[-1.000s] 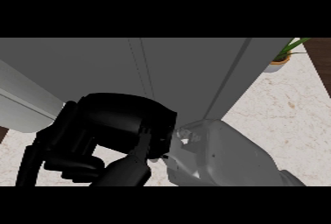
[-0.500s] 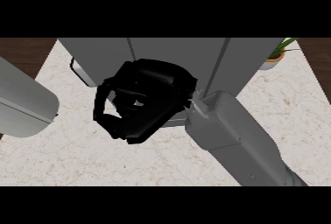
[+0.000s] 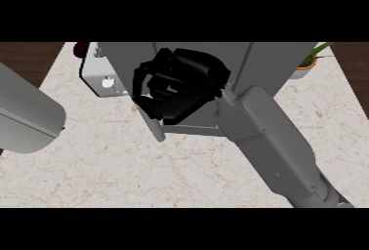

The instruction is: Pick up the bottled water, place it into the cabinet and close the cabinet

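Item, my right hand (image 3: 180,85): fingers curled, over the grey cabinet (image 3: 267,61) front beside its handle (image 3: 151,122); I cannot tell what it grips. Bottled water: not visible to me. Left forearm (image 3: 25,117): at left edge. Potted plant (image 3: 308,63): far right.

The cabinet (image 3: 267,63) stands at the back middle of the surface (image 3: 144,171), with the right hand (image 3: 180,88) in front of its face. A toaster (image 3: 101,75) sits just beside the cabinet on its left, and a potted plant (image 3: 306,66) stands behind it on the right. The left forearm (image 3: 25,119) lies over the surface's left edge.
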You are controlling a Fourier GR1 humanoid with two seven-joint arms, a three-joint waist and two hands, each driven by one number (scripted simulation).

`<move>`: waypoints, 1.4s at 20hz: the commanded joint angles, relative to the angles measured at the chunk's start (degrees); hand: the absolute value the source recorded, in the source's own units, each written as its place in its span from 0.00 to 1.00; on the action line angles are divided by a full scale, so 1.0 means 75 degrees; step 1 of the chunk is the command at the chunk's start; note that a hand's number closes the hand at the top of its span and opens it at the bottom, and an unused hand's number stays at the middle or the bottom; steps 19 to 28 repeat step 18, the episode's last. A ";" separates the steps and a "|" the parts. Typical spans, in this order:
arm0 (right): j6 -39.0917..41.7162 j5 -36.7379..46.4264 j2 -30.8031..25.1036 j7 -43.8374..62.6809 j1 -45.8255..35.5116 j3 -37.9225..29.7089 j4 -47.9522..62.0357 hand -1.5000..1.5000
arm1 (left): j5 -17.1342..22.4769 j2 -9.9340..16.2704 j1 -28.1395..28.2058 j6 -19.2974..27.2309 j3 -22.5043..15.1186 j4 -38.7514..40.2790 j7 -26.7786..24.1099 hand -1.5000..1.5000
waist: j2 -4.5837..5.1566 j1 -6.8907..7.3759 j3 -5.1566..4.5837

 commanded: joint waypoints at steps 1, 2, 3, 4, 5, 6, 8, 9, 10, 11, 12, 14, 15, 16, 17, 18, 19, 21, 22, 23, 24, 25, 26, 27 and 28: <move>0.0162 0.0586 -0.0369 -0.0733 -0.0305 -0.0608 0.0649 1.00 | -0.0014 -0.0180 -0.0098 -0.0530 0.0149 0.0242 -0.0039 0.00 | 0.0066 -0.0041 0.0029; -0.0027 0.0519 -0.0310 -0.0703 -0.0693 -0.0821 0.0759 1.00 | -0.0303 -0.0251 -0.0302 -0.0381 -0.0140 0.0133 0.0025 0.00 | 0.0076 -0.0052 0.0025; -0.0117 0.0618 -0.0267 -0.0766 -0.0833 -0.0873 0.0882 1.00 | -0.0083 -0.0167 -0.0290 -0.0341 0.0105 0.0216 0.0116 0.00 | 0.0079 -0.0029 0.0027; -0.0225 0.0747 -0.0059 -0.0803 -0.1162 -0.0829 0.1022 1.00 | 0.0061 -0.0084 -0.0486 -0.0412 0.0139 0.0302 0.0189 0.00 | 0.0086 -0.0017 0.0024; 0.0179 0.1029 -0.0327 -0.1310 -0.0639 -0.0808 0.1180 0.00 | -0.0208 -0.0316 -0.0365 -0.0481 0.0017 0.0275 0.0069 0.00 | 0.0100 0.0018 0.0025; -0.0111 0.0893 -0.0327 -0.1180 -0.0900 -0.1010 0.1001 0.00 | -0.0012 -0.0263 -0.0221 -0.0141 0.0001 -0.0275 0.0366 0.00 | 0.0088 -0.0002 0.0038; -0.0371 0.1234 -0.0284 -0.1489 -0.1138 -0.1063 0.1100 0.00 | 0.0012 -0.0190 -0.0245 -0.0525 0.0211 0.0151 0.0268 0.00 | 0.0082 0.0057 0.0025; -0.0472 0.1238 -0.0313 -0.1418 -0.1416 -0.1156 0.1166 0.00 | -0.0256 -0.0292 -0.0516 -0.0208 -0.0051 0.0167 0.0340 0.00 | 0.0107 -0.0005 0.0017; -0.0422 0.1506 -0.0205 -0.1719 -0.1110 -0.0965 0.1290 0.00 | -0.0072 -0.0203 -0.0375 -0.0585 0.0239 0.0390 0.0286 0.00 | 0.0095 0.0059 0.0020; -0.0365 0.1438 -0.0490 -0.1635 -0.1265 -0.1149 0.1223 0.00 | 0.0075 -0.0089 -0.0513 -0.0217 0.0263 -0.0047 0.0478 0.00 | 0.0113 -0.0006 0.0033; -0.0805 0.1402 -0.0319 -0.1505 -0.1594 -0.1263 0.1160 0.00 | -0.0168 -0.0370 -0.0396 -0.0234 0.0016 -0.0088 0.0410 0.00 | 0.0078 0.0056 0.0023; -0.0890 0.1536 -0.0210 -0.1618 -0.1643 -0.1215 0.1319 0.00 | -0.0324 -0.0412 -0.0720 -0.0088 -0.0224 -0.0082 0.0502 0.00 | 0.0121 -0.0001 0.0018; -0.0925 0.1393 -0.0360 -0.1374 -0.1770 -0.1347 0.1263 0.00 | -0.0288 -0.0372 -0.0600 -0.0310 -0.0152 -0.0078 0.0497 0.00 | 0.0089 0.0028 0.0020; -0.0844 0.1563 -0.0302 -0.1728 -0.1445 -0.1250 0.1351 0.00 | -0.0140 -0.0149 -0.0631 -0.0425 0.0187 0.0136 0.0526 0.00 | 0.0107 0.0038 0.0024; -0.0999 0.1439 -0.0336 -0.1325 -0.1649 -0.1257 0.1078 0.00 | -0.0358 -0.0357 -0.0739 -0.0394 0.0005 0.0275 0.0449 0.00 | 0.0058 -0.0062 0.0015; -0.1003 0.1678 -0.0218 -0.1694 -0.1732 -0.1235 0.1427 0.00 | -0.0383 -0.0387 -0.0724 -0.0376 -0.0154 -0.0064 0.0526 0.00 | 0.0118 0.0083 0.0019; -0.1003 0.1678 -0.0218 -0.1694 -0.1732 -0.1235 0.1427 0.00 | -0.0383 -0.0387 -0.0724 -0.0376 -0.0154 -0.0064 0.0526 0.00 | 0.0118 0.0083 0.0019; -0.1003 0.1678 -0.0218 -0.1694 -0.1732 -0.1235 0.1427 0.00 | -0.0383 -0.0387 -0.0724 -0.0376 -0.0154 -0.0064 0.0526 0.00 | 0.0118 0.0083 0.0019; -0.1003 0.1678 -0.0218 -0.1694 -0.1732 -0.1235 0.1427 0.00 | -0.0383 -0.0387 -0.0724 -0.0376 -0.0154 -0.0064 0.0526 0.00 | 0.0118 0.0083 0.0019; -0.1003 0.1678 -0.0218 -0.1694 -0.1732 -0.1235 0.1427 0.00 | -0.0383 -0.0387 -0.0724 -0.0376 -0.0154 -0.0064 0.0526 0.00 | 0.0118 0.0083 0.0019; -0.1003 0.1678 -0.0218 -0.1694 -0.1732 -0.1235 0.1427 0.00 | -0.0383 -0.0387 -0.0724 -0.0376 -0.0154 -0.0064 0.0526 0.00 | 0.0118 0.0083 0.0019; -0.1003 0.1678 -0.0218 -0.1694 -0.1732 -0.1235 0.1427 0.00 | -0.0383 -0.0387 -0.0724 -0.0376 -0.0154 -0.0064 0.0526 0.00 | 0.0118 0.0083 0.0019; -0.1003 0.1678 -0.0218 -0.1694 -0.1732 -0.1235 0.1427 0.00 | -0.0383 -0.0387 -0.0724 -0.0376 -0.0154 -0.0064 0.0526 0.00 | 0.0118 0.0083 0.0019; -0.1003 0.1678 -0.0218 -0.1694 -0.1732 -0.1235 0.1427 0.00 | -0.0383 -0.0387 -0.0724 -0.0376 -0.0154 -0.0064 0.0526 0.00 | 0.0118 0.0083 0.0019; -0.1003 0.1678 -0.0218 -0.1694 -0.1732 -0.1235 0.1427 0.00 | -0.0383 -0.0387 -0.0724 -0.0376 -0.0154 -0.0064 0.0526 0.00 | 0.0118 0.0083 0.0019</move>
